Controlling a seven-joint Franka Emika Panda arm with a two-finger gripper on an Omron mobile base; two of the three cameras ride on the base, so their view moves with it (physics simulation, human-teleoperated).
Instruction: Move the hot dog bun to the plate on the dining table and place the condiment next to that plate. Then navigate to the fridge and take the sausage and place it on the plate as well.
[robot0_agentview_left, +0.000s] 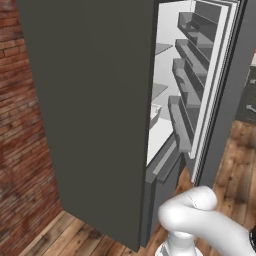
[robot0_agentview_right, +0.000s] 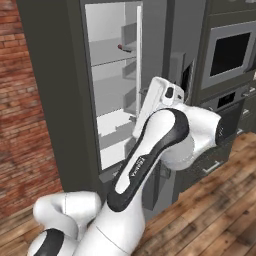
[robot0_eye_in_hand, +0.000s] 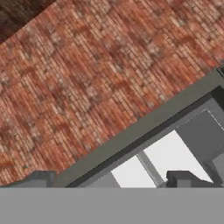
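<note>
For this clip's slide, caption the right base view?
White arm raised before the open fridge, a sausage on its upper shelf.

I am working in a home kitchen: the open fridge (robot0_agentview_right: 112, 95) is showing white shelves, a built-in oven (robot0_agentview_right: 227, 52) is sitting in dark cabinetry, with brick wall (robot0_agentview_left: 20, 125) and wooden floor (robot0_agentview_right: 210, 215).

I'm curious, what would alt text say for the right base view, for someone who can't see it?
A white robot arm reaches toward an open grey fridge with white shelves; a small reddish-brown sausage lies on an upper shelf. A brick wall stands left, a built-in oven right.
</note>
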